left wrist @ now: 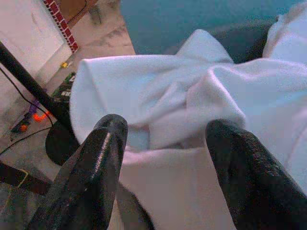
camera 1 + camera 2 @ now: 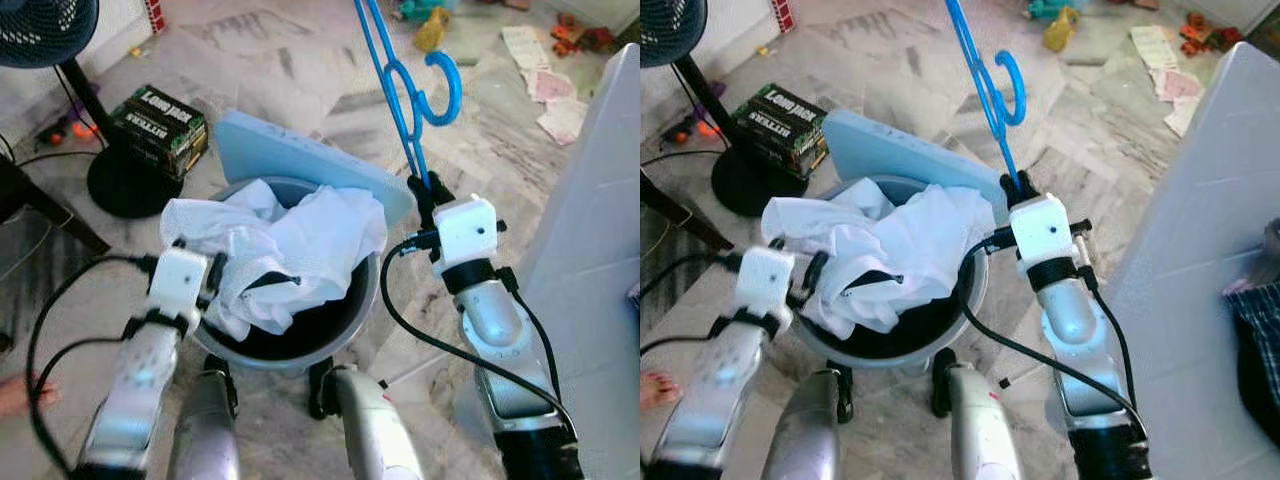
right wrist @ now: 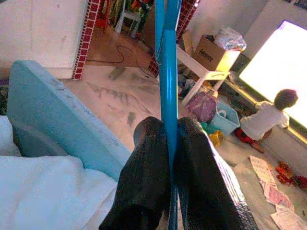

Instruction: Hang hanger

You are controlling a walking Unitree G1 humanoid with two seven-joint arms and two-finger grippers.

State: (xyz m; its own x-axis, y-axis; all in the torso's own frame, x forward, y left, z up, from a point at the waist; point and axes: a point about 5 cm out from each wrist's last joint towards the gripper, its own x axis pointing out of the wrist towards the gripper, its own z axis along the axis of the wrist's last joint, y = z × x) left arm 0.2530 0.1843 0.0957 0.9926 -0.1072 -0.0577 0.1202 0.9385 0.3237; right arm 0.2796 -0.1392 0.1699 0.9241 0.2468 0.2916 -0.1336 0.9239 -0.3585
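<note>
A blue plastic hanger [image 2: 408, 90] stands upright above the right rim of the grey basin [image 2: 356, 318], its hook curling to the right. My right gripper [image 2: 425, 187] is shut on the hanger's lower bar [image 3: 168, 96]. My left gripper [image 1: 165, 158] is open just over the white cloth [image 2: 285, 245] heaped in the basin, its black fingers [image 1: 91, 167] on either side of a fold.
A light blue board [image 2: 300, 155] leans behind the basin. A fan base [image 2: 125, 180] and a dark box [image 2: 160, 125] stand at the left, with cables on the floor. A white surface [image 2: 600, 250] rises at the right. A person [image 3: 266, 117] sits far off amid floor clutter.
</note>
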